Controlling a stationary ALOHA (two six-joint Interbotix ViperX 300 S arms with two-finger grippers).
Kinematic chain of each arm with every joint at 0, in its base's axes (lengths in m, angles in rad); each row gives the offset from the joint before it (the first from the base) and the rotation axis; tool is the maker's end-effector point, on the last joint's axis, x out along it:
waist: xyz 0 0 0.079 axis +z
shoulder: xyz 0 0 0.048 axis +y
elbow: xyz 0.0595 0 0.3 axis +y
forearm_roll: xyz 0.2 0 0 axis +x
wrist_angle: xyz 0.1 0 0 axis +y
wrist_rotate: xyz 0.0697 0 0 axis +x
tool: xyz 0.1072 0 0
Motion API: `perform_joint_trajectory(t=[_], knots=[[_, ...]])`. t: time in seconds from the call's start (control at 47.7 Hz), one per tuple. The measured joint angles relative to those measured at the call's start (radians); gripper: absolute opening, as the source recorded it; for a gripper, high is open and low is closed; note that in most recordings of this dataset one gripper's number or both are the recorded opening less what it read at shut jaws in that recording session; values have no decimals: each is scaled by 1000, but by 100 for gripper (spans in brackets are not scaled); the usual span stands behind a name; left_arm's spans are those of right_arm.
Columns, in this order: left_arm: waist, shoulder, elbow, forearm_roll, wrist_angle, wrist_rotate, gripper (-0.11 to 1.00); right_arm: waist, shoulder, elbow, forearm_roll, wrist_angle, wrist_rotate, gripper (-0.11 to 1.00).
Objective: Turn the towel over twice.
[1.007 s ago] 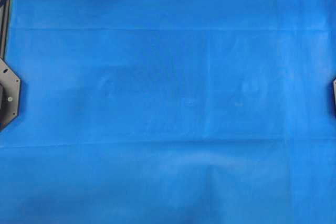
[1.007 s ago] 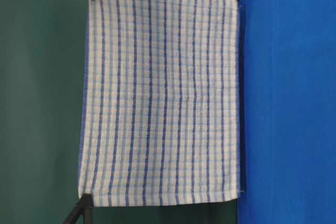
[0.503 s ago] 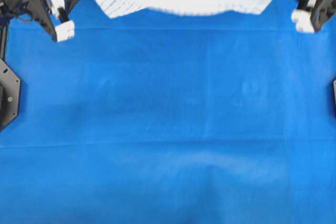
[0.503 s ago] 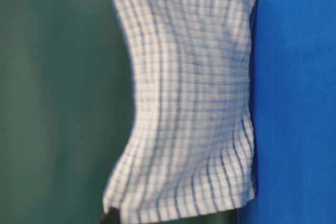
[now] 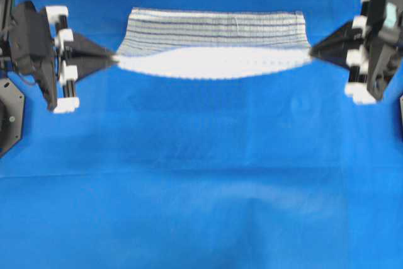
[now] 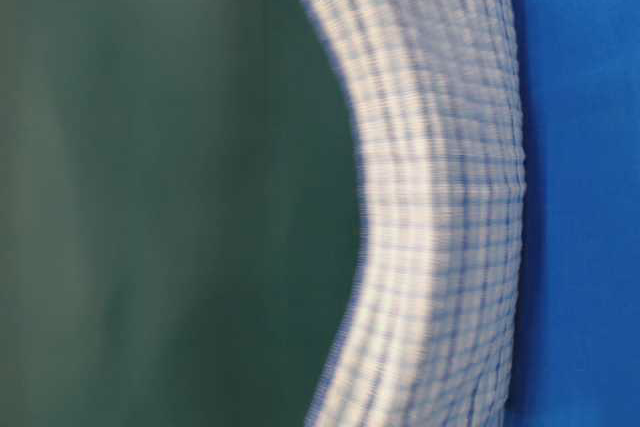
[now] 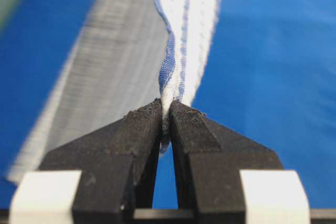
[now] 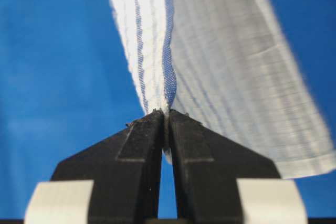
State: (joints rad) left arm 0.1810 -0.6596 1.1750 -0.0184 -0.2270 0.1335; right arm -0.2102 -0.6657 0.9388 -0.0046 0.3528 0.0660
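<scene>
Overhead: the towel [image 5: 214, 39] hangs stretched between both claws, left claw [image 5: 115, 60] and right claw [image 5: 310, 53] each clenched on a corner, above the blue counter [image 5: 201, 187].

Bright, even light; motion-blurred towel [image 6: 440, 197]
</scene>
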Motion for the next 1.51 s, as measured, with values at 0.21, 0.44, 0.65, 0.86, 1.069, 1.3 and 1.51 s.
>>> perform_joint_trajectory(t=[0.21, 0.44, 0.65, 0.86, 1.069, 1.3, 1.51], knots=[[-115, 28, 18, -2, 2, -72, 3, 117, 49, 40, 2, -6, 75, 6], [-202, 75, 35, -2, 2, -126, 3, 221, 130, 81, 2, -55, 161, 6], [-259, 149, 37, -2, -15, -167, 3, 293, 190, 89, 2, -104, 215, 6], [-299, 224, 29, -2, -46, -172, 3, 313, 242, 87, 0, -123, 225, 6], [-301, 252, 15, -2, -48, -172, 3, 314, 288, 89, 0, -123, 225, 6], [-301, 253, 14, -2, -38, -175, 4, 314, 311, 84, 0, -123, 225, 6], [-301, 247, 12, -2, -14, -181, 51, 314, 313, 83, 2, -123, 225, 27]])
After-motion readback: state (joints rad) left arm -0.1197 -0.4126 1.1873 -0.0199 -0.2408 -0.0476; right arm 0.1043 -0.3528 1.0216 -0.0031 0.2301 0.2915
